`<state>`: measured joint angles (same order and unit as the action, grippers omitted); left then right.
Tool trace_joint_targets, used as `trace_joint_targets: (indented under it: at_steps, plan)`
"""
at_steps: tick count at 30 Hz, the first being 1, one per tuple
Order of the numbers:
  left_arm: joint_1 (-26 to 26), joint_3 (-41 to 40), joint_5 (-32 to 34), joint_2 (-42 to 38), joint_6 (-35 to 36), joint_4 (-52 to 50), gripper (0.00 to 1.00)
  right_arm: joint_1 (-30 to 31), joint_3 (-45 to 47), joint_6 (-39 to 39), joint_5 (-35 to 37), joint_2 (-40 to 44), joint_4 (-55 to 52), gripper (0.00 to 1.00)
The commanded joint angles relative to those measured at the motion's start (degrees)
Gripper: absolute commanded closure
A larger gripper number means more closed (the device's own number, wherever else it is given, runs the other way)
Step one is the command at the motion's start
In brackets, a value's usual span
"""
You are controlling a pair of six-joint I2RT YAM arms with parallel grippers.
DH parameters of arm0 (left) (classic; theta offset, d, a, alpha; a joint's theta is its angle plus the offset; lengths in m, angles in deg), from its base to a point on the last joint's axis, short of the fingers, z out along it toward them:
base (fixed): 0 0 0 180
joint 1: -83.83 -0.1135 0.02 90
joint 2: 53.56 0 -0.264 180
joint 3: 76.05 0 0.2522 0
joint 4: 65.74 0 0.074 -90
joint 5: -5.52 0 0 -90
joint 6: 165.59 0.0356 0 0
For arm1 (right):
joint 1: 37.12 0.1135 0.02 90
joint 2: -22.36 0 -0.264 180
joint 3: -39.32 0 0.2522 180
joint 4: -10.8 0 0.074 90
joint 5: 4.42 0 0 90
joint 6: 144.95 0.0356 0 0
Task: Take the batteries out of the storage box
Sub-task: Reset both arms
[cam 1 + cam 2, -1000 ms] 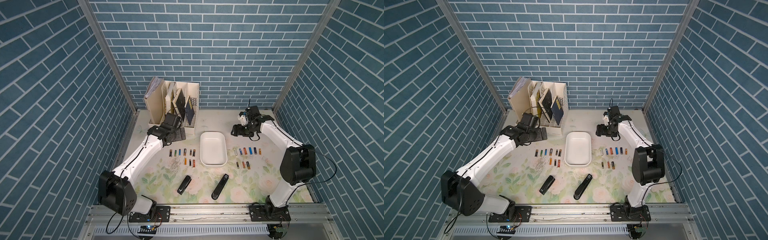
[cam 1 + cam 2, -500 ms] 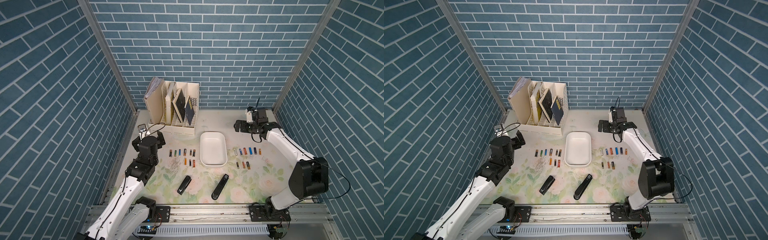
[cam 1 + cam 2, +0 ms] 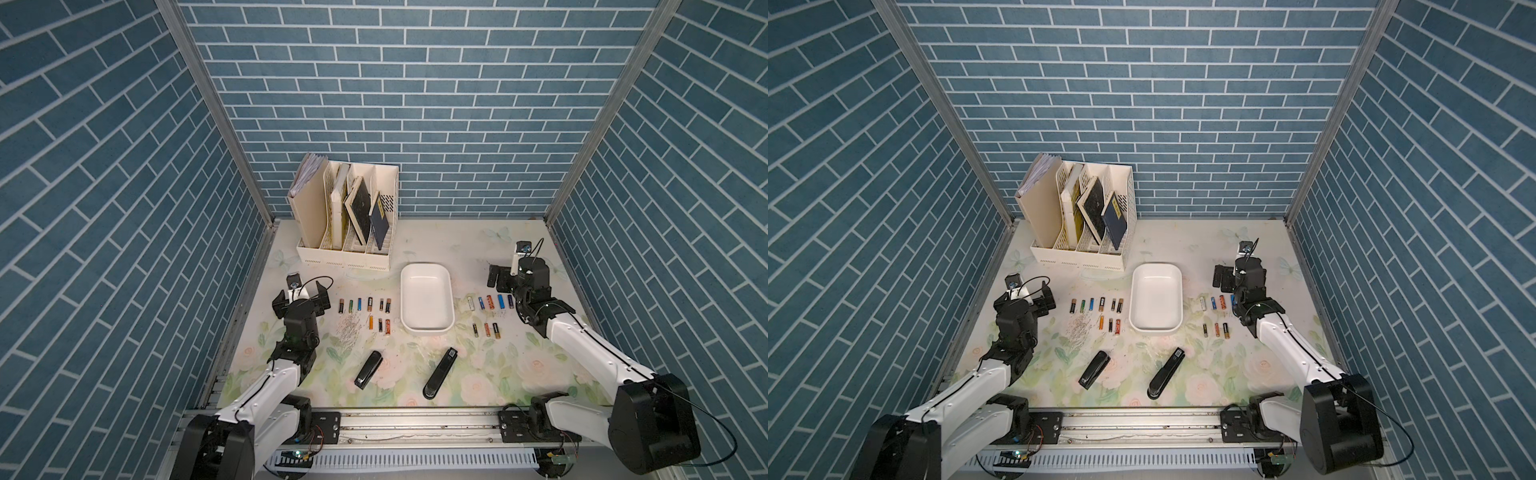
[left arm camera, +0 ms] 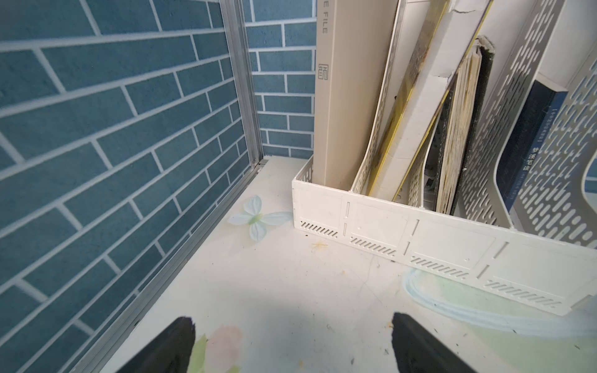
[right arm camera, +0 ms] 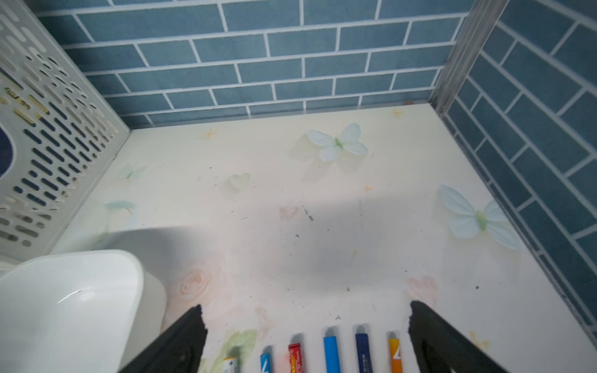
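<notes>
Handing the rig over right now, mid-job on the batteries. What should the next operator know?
Left gripper: open, empty, over bare table near the cream file organizer.
Right gripper: open, empty, over the table.
Shallow white plastic storage box: centre of table, looks empty.
Small cylindrical batteries: in rows on the table, on the left arm's side and the right arm's side.
Done: unloading, apparently. Left: nothing visible in the box.

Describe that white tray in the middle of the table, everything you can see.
The white tray is a shallow rectangular box with rounded corners and smooth plain walls, glossy like plastic. It is empty, its floor bare in both top views. It sits flat on the flowered table, just in front of the cream file organizer. Rows of batteries lie on either side, none touching it.
</notes>
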<state>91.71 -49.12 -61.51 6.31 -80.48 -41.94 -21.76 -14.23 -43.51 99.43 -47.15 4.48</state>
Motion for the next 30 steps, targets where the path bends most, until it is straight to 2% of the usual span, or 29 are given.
trace_joint_targets:
  at_steps: [1,6,8,12,17,25,30]
  plan:
    - [-2.7,0.6,-6.0,8.1,0.8,13.6,0.0,-0.3,2.1,-2.5,8.1,-1.6,10.2,0.0]
    - [-3.1,0.3,-9.7,21.1,4.1,28.1,0.0,-0.5,10.5,-5.8,10.3,-2.1,26.4,0.0]
    - [-4.0,0.7,-14.7,25.5,4.9,31.1,0.03,-1.0,13.9,-7.2,10.9,-3.5,32.3,0.0]
    - [-4.9,-2.0,-17.0,25.8,4.8,35.9,0.0,-2.4,19.0,-10.6,10.6,-5.5,43.3,0.0]
    - [-4.8,-0.5,-15.9,26.2,4.6,33.7,0.0,-8.0,20.2,-12.6,2.7,-8.1,52.9,0.0]
    - [-4.8,-0.3,-15.6,26.3,4.4,33.2,0.0,-14.5,22.5,-8.3,-1.7,-4.8,50.7,0.0]
    - [-4.8,-0.2,-15.6,26.3,4.4,33.2,0.0,-16.2,24.7,-6.9,-4.3,-3.7,50.8,0.0]
